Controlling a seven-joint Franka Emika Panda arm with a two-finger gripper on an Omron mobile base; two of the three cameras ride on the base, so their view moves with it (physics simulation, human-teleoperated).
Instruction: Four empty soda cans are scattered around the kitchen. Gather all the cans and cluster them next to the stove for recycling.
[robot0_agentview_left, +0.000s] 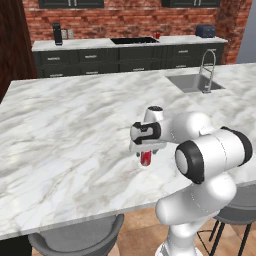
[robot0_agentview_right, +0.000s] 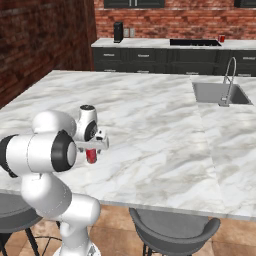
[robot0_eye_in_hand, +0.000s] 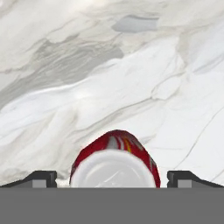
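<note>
on the marble island (robot0_agentview_left: 60, 125), near its front edge, a soda can (robot0_agentview_left: 145, 158) stands upright directly under the robot's hand. in the left base view it sits at about 5 o'clock from the middle of the slab, well apart from the sink (robot0_agentview_left: 192, 82) at 1 o'clock. gripper (robot0_agentview_left: 145, 154) hangs over the can, pointing down. in the hand view the silver lid and red shoulder fill the bottom centre, with one dark fingertip (robot0_eye_in_hand: 41, 178) at 9 o'clock of the can and the other at 3 o'clock. jaws spread as wide as they go, nothing held; a gap shows on both sides of the can, so no contact yet, as far as i can judge from above.

far counter along the brick wall: black stove (robot0_agentview_left: 134, 40) set into the top, and just beside it at 3 o'clock a small red thing, possibly another can (robot0_agentview_left: 157, 35) — too small to be sure.

handling, by judgement: empty can, so very light, thin-walled, smooth and a bit slippery; it will dent under a hard squeeze and tip easily if a finger nudges it off-centre. best hold is across the straight mid-body, below the tapered shoulder, fingers on opposite sides, hand lowered square before closing. gentle close, then lift straight up.
</note>
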